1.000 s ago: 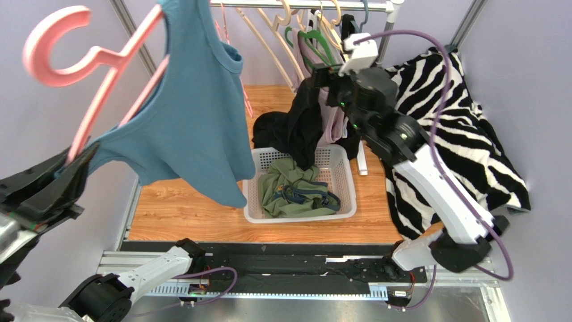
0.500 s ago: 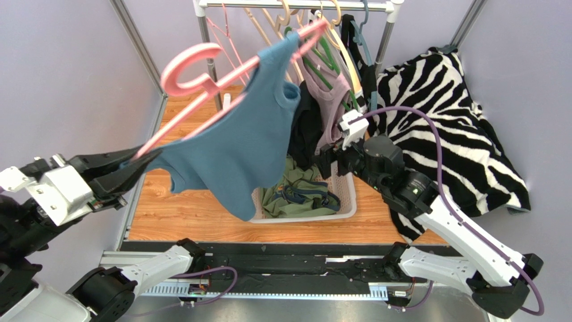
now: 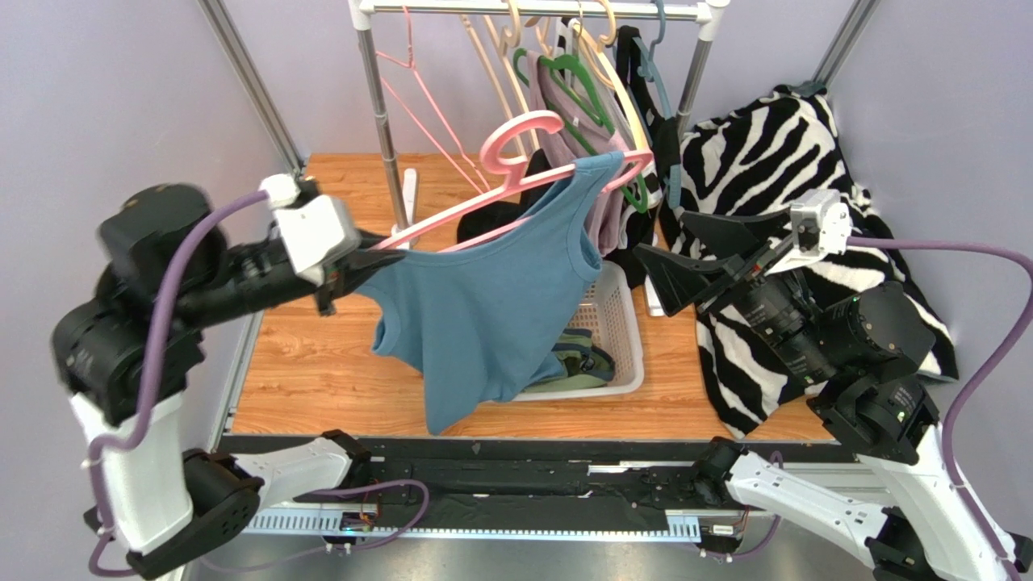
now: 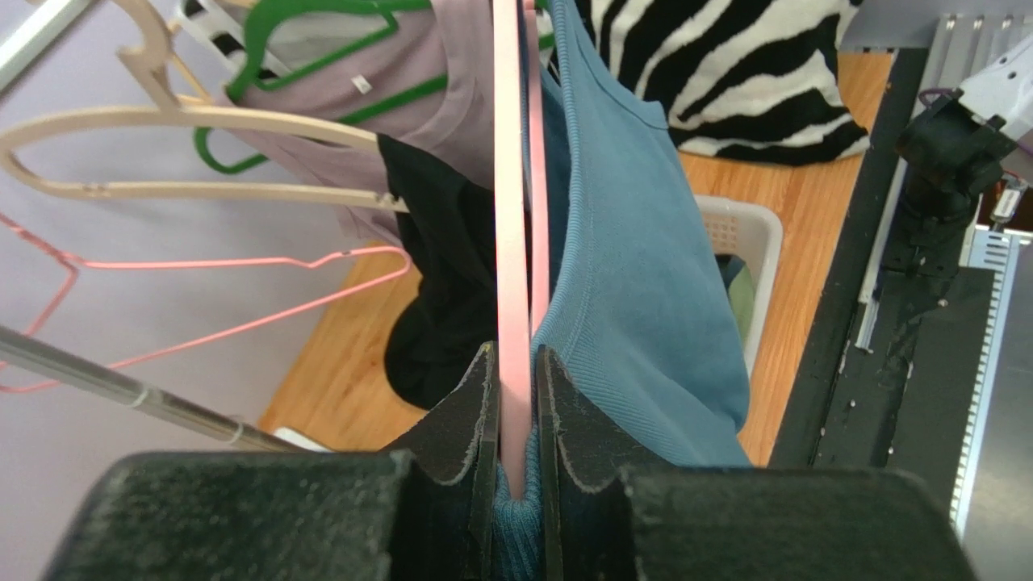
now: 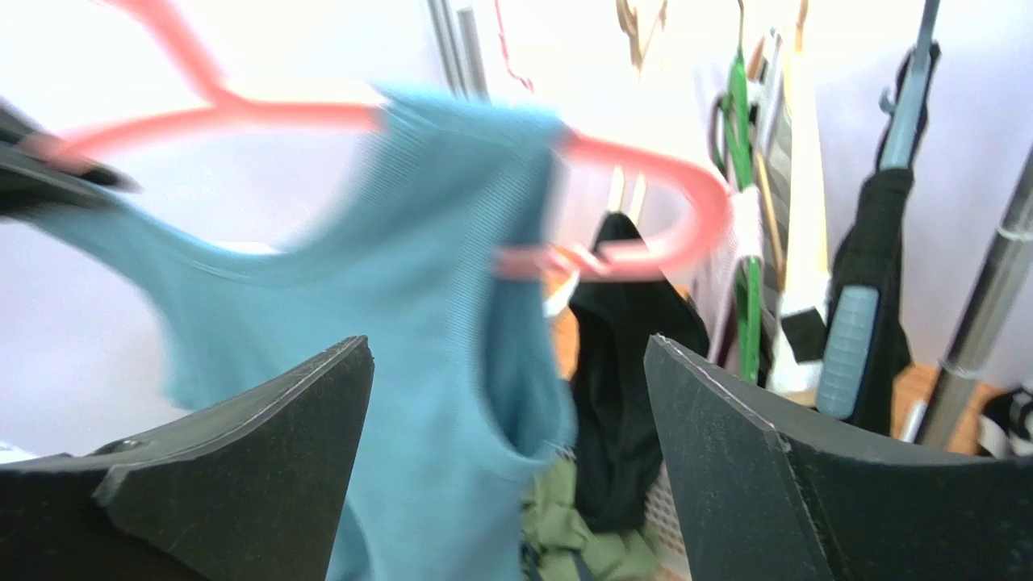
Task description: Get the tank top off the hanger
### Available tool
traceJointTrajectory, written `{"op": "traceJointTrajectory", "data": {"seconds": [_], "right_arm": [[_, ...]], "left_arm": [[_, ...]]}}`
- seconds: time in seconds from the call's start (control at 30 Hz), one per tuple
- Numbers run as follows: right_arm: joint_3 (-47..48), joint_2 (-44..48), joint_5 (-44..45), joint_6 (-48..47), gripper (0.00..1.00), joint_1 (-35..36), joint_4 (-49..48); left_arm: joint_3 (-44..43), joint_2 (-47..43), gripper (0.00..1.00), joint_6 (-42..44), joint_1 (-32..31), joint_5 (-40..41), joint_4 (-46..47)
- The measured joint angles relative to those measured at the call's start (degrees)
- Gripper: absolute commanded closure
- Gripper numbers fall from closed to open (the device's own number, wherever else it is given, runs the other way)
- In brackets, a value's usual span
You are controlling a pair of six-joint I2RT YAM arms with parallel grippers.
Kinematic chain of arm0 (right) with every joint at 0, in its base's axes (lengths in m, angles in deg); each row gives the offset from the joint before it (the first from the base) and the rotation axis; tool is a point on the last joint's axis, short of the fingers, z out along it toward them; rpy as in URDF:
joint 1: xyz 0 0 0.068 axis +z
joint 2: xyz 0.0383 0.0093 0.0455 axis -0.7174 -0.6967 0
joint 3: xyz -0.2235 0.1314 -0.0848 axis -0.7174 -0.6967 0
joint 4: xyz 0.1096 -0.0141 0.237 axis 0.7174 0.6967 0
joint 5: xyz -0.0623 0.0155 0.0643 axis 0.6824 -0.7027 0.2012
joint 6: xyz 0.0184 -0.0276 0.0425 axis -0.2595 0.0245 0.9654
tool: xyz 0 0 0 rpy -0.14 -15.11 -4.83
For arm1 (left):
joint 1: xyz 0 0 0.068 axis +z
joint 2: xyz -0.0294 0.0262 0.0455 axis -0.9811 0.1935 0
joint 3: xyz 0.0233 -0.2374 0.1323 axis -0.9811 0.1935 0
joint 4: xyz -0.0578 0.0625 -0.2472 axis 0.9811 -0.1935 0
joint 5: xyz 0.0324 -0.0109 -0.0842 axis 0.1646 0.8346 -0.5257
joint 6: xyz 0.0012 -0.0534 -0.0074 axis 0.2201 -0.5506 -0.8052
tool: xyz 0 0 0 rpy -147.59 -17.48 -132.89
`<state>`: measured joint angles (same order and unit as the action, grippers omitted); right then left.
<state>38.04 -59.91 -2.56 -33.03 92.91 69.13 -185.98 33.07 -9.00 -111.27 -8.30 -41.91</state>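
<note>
- A tank top [image 3: 497, 303] of soft blue ribbed cloth is seen on a hanger [image 4: 511, 182] made of smooth pink plastic with a round hook.
- The tank top is held up in the air over the left part of a white basket [image 3: 612, 317]. Its bottom edge hangs down past the basket's near left corner.
- The basket is made of plastic, and many small holes are seen in its walls. Crumpled green clothes [image 3: 582, 361] are piled inside it.
- The left gripper [image 4: 515, 418] is found up and to the left of the basket. It is clenched on the thin flat bar of the hanger.
- The bar is squeezed between two black, rough fingers [image 4: 458, 424]. A bit of blue cloth is pinched low between them too.
- The right gripper [image 3: 665, 242] is found just right of the basket and higher up. Its jaws are spread wide, and nothing is held in them.
- These jaws are pointed at the tank top. The cloth is near them but is not touched.
- In the right wrist view the tank top is blurred and is seen past two black wedge-shaped fingers [image 5: 243, 460].
- Behind the basket a shiny metal rail [image 3: 534, 10] is hung with cream, green and thin pink hangers.
- To the right of the basket a striped black and white cloth [image 3: 776, 157] is spread out.
- The basket is set on a wooden board [image 3: 303, 363].
</note>
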Motion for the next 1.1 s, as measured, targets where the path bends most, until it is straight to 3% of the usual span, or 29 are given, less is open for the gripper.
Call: {"op": "traceJointTrajectory", "data": {"seconds": [0.2,0.57,0.67,0.87,0.93,0.97,1.1], "right_arm": [[-0.04,-1.49,-1.36,1.88,0.15,0.00,-2.47],[-0.57,-9.05,-1.42,5.20,0.16,0.00,-5.25],[-0.79,-9.29,-1.53,6.23,0.21,0.00,-5.75],[-0.79,-9.38,-2.40,7.87,0.46,0.00,-7.41],[-0.79,-9.40,-2.99,8.48,0.59,0.00,-7.85],[-0.79,-9.42,-3.26,8.76,0.73,0.00,-8.04],[-0.79,-9.35,-3.82,9.88,0.98,0.00,-8.20]], "left_arm": [[1.44,4.04,1.00,-0.26,-2.29,0.15,0.57],[1.70,0.92,1.00,-0.42,-5.11,-0.74,0.42],[1.81,0.20,1.00,-0.42,-5.27,-0.83,0.42],[2.91,-0.28,1.00,-0.39,-5.38,-0.74,0.50],[3.56,-0.26,1.00,-0.42,-5.40,-0.57,0.76],[4.00,-0.24,1.00,-0.39,-5.40,-0.22,1.03],[4.63,0.15,1.00,-0.39,-5.42,0.85,1.92]]}}
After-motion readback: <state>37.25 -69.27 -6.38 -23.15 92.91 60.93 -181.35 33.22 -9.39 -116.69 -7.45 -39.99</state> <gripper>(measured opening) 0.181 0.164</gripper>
